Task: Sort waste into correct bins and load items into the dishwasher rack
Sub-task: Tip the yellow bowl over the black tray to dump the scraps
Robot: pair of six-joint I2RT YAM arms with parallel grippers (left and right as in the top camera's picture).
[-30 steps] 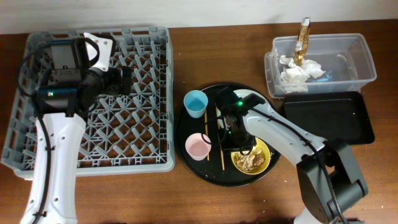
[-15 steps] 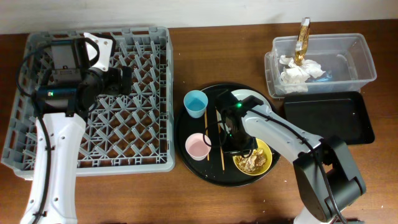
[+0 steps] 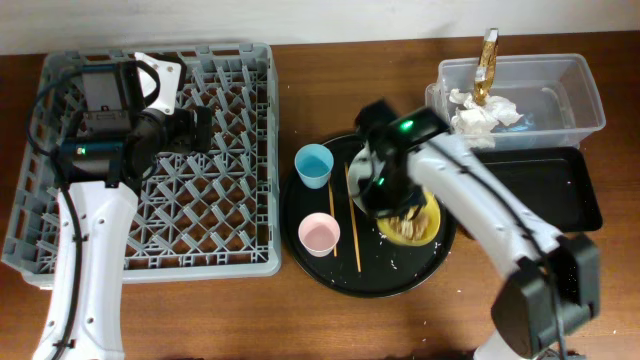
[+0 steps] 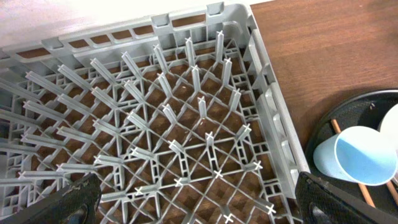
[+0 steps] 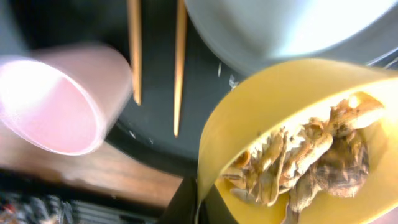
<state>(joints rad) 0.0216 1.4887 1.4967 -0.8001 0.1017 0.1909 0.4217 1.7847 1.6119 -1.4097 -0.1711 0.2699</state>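
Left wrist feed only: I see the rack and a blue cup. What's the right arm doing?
Observer: The right tool is shut on the rim of the yellow bowl, with brownish food scraps inside it.
Operator: Where's the other cup?
Observer: The pink cup stands upright on the round black tray, beside the chopsticks.
Operator: Paper waste?
Observer: The napkin and the snack wrapper are in the clear tub.

Matt grey plastic forms the dishwasher rack [image 3: 235, 170]; the tabletop [image 3: 200, 320] is smooth brown wood. The tub [image 3: 590, 105] is clear glossy plastic, the yellow bowl [image 5: 280, 87] smooth, the chopsticks [image 3: 355, 240] wood.
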